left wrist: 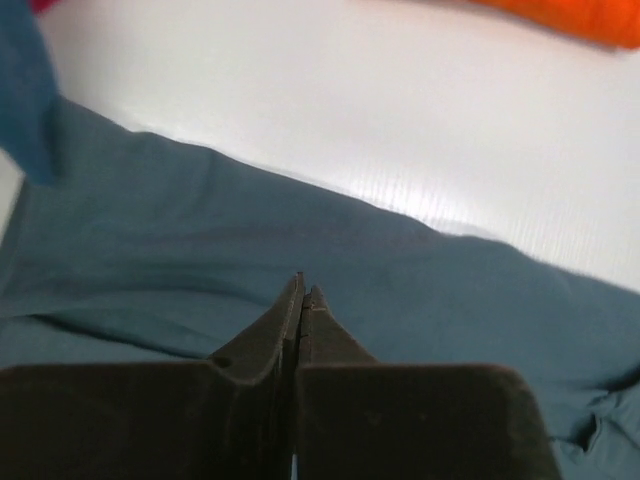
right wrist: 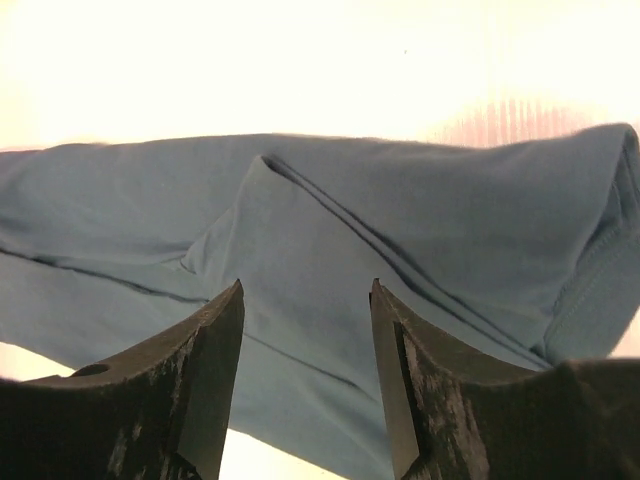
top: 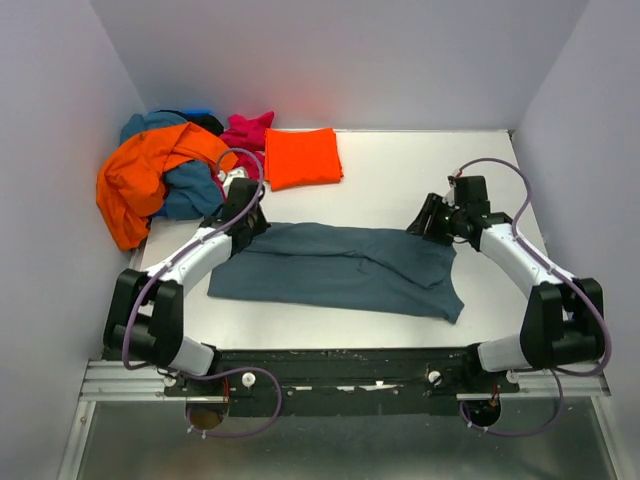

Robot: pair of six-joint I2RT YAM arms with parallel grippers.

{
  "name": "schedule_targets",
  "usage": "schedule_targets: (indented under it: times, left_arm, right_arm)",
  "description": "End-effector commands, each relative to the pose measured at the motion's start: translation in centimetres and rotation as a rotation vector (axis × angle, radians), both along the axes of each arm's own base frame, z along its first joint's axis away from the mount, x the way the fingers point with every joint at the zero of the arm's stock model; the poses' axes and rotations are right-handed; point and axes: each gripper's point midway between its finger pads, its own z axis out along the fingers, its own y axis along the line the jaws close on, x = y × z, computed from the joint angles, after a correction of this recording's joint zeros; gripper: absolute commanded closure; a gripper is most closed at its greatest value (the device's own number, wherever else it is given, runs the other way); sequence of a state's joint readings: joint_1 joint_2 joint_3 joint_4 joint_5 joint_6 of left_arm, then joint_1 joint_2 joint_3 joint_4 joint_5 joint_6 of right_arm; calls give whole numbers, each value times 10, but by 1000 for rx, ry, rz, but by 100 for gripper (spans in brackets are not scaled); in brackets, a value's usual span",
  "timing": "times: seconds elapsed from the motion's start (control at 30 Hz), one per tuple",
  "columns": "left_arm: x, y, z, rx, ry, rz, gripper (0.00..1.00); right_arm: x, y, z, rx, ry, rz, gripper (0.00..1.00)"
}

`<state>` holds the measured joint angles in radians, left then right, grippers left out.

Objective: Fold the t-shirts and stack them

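So the slate blue-grey t-shirt (top: 340, 268) lay spread across the near desk (top: 420, 170). Left tool (left wrist: 303, 288) was closed up tight over its left end, nothing visibly in it. Right tool (right wrist: 306, 290) hung gaping over the right end. Behind sat a folded orange-red t-shirt (top: 302, 157), with a heap of shirts (top: 140, 180) in the far-left corner.

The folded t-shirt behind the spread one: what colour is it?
The folded t-shirt is bright orange-red, clearest in the top external view.
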<state>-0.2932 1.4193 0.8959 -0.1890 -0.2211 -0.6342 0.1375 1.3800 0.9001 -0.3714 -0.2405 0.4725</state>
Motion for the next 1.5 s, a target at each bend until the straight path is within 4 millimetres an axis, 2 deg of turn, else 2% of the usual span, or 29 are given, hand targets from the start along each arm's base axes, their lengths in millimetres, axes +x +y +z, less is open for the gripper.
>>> schedule_targets:
  times: [0.0,0.17,0.23,0.4,0.6,0.7,0.77,0.83,0.93,1.03,1.07,1.47]
  left_arm:
    - [12,-63,10,-80,-33,-160,98]
    - [16,-116,-1,-129,11,-275,100]
    - [18,-135,-12,-156,48,-324,100]
    - [21,-161,-43,-165,138,-393,100]
    - [24,-169,-69,-151,223,-427,100]
    - [27,-171,-77,-136,247,-438,100]
    - [27,-173,-80,-133,261,-451,100]
    - [26,-174,-83,-132,274,-462,100]
    - [25,-173,-85,-128,276,-466,100]
    - [23,-170,-86,-116,281,-464,100]
    - [23,-170,-86,-115,279,-466,100]
    - [25,-173,-74,-112,250,-482,100]
  right_arm:
    - [23,15,-2,24,-20,50,39]
    - [32,24,-26,21,43,70,37]
    - [33,26,-34,19,66,76,36]
    - [31,27,-50,12,110,92,36]
    - [22,30,-60,16,139,114,36]
    - [21,27,-63,-5,145,120,36]
    - [19,30,-63,2,152,136,39]
    - [14,32,-65,7,160,147,51]
    - [4,34,-65,18,167,162,79]
    - [-7,37,-61,36,163,181,90]
    - [-11,38,-59,44,161,190,99]
    - [-75,57,-27,158,147,291,99]
